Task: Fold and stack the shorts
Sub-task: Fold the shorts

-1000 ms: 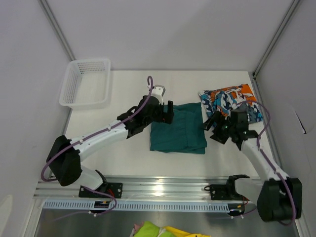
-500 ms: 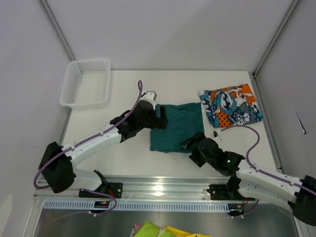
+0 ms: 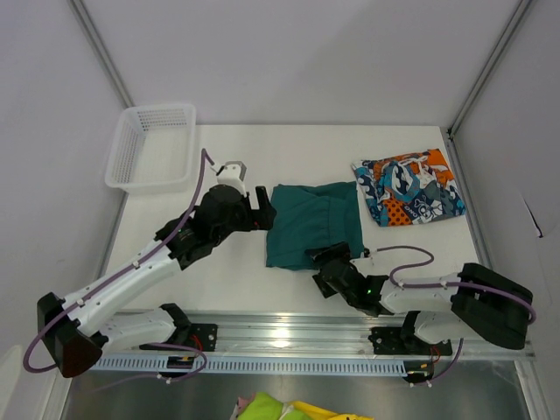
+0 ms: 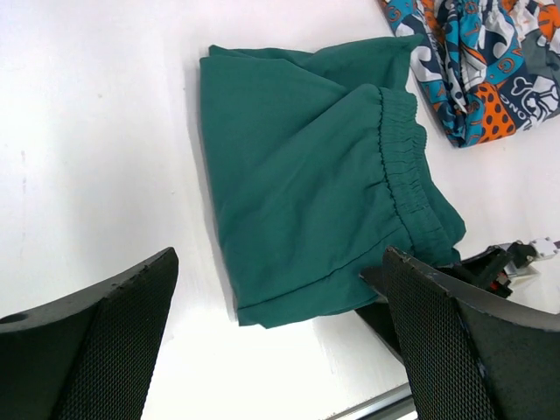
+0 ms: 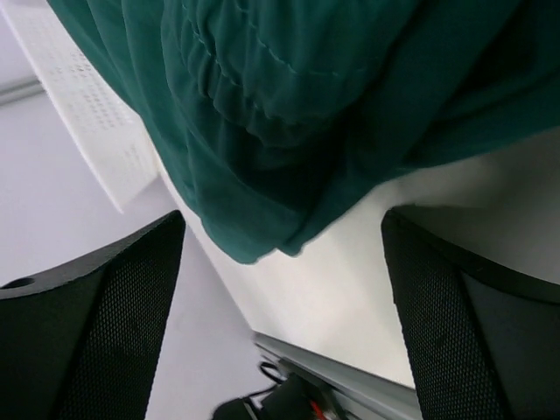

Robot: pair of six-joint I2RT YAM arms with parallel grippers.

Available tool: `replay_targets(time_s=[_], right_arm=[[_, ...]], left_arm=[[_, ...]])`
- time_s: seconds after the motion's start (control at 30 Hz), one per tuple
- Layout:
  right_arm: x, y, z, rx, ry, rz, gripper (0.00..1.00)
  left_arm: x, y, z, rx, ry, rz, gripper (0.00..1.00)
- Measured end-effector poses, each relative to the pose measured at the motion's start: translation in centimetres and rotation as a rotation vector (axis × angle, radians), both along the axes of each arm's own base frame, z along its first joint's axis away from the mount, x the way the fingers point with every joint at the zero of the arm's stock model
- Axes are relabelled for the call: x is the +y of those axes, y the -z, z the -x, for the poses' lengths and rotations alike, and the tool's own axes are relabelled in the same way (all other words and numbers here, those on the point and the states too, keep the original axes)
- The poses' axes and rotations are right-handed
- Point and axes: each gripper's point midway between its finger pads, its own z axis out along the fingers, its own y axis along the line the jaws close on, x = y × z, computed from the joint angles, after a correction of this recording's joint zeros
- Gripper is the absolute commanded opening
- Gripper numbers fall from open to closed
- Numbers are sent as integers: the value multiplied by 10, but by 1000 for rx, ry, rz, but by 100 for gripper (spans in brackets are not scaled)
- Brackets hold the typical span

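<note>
The plain dark teal-green shorts [image 3: 315,234] lie folded flat in the middle of the table; they also show in the left wrist view [image 4: 306,201] and fill the top of the right wrist view [image 5: 289,105]. The patchwork-print shorts [image 3: 409,188] lie folded at the back right, apart from the teal pair, and show in the left wrist view [image 4: 481,61]. My left gripper [image 3: 261,207] is open and empty, just left of the teal shorts [image 4: 280,350]. My right gripper [image 3: 328,267] is open and empty, low at the teal shorts' near edge [image 5: 284,315].
A white mesh basket [image 3: 153,144] stands at the back left corner, also showing in the right wrist view [image 5: 87,114]. The metal rail [image 3: 289,337] runs along the near edge. The right arm lies low along the table front, with its cable [image 3: 411,254] looping above it.
My left gripper has drawn back to the left, off the teal shorts. My right arm has swung down from beside the patchwork shorts to the near edge of the teal shorts.
</note>
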Motion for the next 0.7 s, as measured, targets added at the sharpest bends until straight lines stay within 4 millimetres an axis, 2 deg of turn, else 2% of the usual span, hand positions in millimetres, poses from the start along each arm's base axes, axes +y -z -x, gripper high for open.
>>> replay_targets(time_s=[0.1,0.27,0.3,0.37,0.4,0.47,0.5,0.6,0.7], right_arm=[[12,1,-10,-12,41,-54,90],[25,5,-18,-38,72,-82,70],[26,7,-19,-43,79,-81,58],[26,13,-19,-46,86,-65,46],[24,16,-19,-48,91,-55,33],[21,22,-19,-46,96,-30,22],[19,23,-20,-47,103,-21,13],[19,24,-22,-46,107,4,0],[29,16,-27,-53,78,49,0]], left_arm=[[8,-1,3,-3,-18,-10,99],[22,2,7,0,-47,-28,99],[25,3,7,2,-52,-32,99],[28,4,8,3,-58,-35,99],[28,4,8,3,-60,-35,99],[30,6,8,5,-63,-39,99],[31,7,8,7,-65,-40,99],[33,10,7,12,-73,-46,99],[38,12,5,18,-86,-50,99]])
